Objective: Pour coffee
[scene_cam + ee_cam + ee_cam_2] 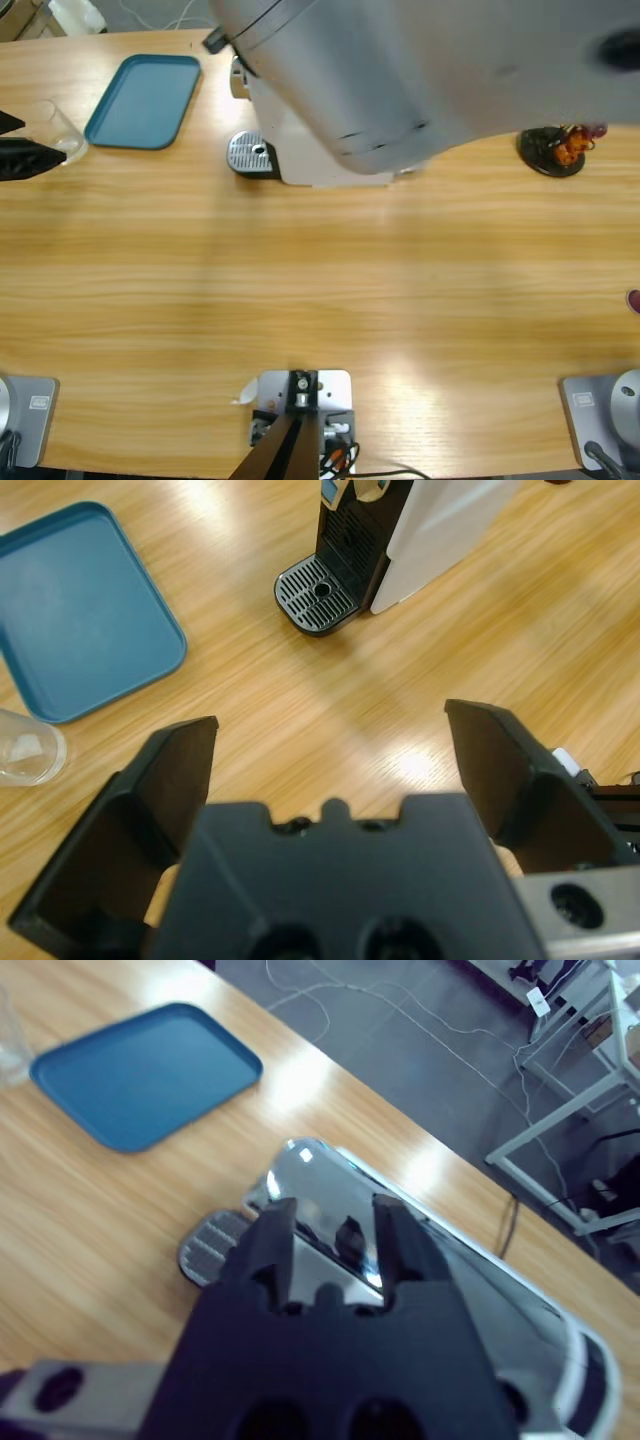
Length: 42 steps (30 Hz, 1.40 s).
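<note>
One clear glass [55, 128] stands at the far left of the tabletop [320, 300], just beside the one blue tray [145, 100], and your left claw [330, 750] hangs above bare wood with its jaws spread wide and nothing between them. That glass is see-through and light, so if you close on it off-centre I judge it could skid or tip, and it sits close enough to the tray that a jaw could catch the tray's rim. Further right is the one coffee machine [300, 160], its drip grate [250, 153] empty, with no cup under the spout, so anything brewed now would run into the grate. Your right claw [335, 1230] is over the machine's shiny top lid [320, 1200], jaws drawn narrow and gripping nothing that I can make out; whether they touch the lid I cannot tell. Pressing down there off-line could shove the machine along the wood. At the far right sits one dark round dish [550, 152] with small orange pieces in it, well apart from everything else.
</note>
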Each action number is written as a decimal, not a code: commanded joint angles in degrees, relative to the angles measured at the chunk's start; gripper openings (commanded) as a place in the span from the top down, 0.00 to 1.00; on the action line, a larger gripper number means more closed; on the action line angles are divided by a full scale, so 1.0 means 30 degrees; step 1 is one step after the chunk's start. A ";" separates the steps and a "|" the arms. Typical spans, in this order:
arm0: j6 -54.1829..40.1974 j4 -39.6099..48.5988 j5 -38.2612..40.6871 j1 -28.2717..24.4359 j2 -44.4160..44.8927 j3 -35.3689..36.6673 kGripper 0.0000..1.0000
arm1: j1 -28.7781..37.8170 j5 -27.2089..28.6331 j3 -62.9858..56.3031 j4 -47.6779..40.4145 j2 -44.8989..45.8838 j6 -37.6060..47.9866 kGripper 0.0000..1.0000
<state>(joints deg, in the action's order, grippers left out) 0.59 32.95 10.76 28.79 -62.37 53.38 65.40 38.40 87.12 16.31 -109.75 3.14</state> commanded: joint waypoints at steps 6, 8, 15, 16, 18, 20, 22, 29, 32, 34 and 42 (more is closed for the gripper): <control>0.1520 0.0483 -0.0042 -0.2107 0.1655 -0.0485 0.02 | -0.0003 -0.0343 -0.3237 0.3721 0.6860 0.2804 0.00; 0.1977 0.0295 -0.0048 -0.3543 0.1953 -0.0702 0.02 | -0.0003 -0.0665 -0.4714 0.4114 0.7991 0.3613 0.00; 0.4227 -0.2734 -0.1770 -0.5927 0.2024 -0.3075 0.01 | -0.0044 -0.1181 -0.9852 0.4225 1.1102 0.6724 0.00; 0.4186 -0.3150 -0.1735 -0.5933 0.1819 -0.3321 0.01 | -0.0050 -0.1099 -1.0561 0.3792 1.1319 0.7257 0.00; 0.3308 -0.3367 -0.1630 -0.5875 0.1110 -0.3368 0.02 | -0.0548 -0.2247 -1.0579 0.4858 1.1196 0.7316 0.00; 0.2171 -0.3390 -0.1589 -0.5728 0.0266 -0.2922 0.02 | -0.1391 -0.4169 -1.0210 0.6288 1.0774 0.7304 0.00; 0.1011 -0.3215 -0.1653 -0.5822 -0.0595 -0.2243 0.02 | -0.1708 -0.4714 -1.0643 0.6259 1.0868 0.7333 0.00; -0.2429 -0.0179 0.0796 -0.7099 -0.3525 0.0839 0.10 | -0.3178 -0.5411 -1.3034 0.5257 1.2233 0.6876 0.00; -0.2669 0.0588 0.0919 -0.8236 -0.3871 0.1713 0.12 | -0.3636 -0.5610 -1.4001 0.4712 1.2649 0.6806 0.00; -0.2194 0.0336 0.1194 -0.9244 -0.4404 0.1367 0.13 | -0.3788 -0.5686 -1.4176 0.4407 1.2790 0.6642 0.00; -0.0900 -0.1984 0.1218 -1.0650 -0.5107 -0.0567 0.08 | -0.4198 -0.5792 -1.4798 0.3130 1.2626 0.5869 0.00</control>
<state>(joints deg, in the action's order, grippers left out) -4.49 30.49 13.36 -1.54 -74.43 56.19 54.12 22.07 45.96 28.84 -72.66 22.80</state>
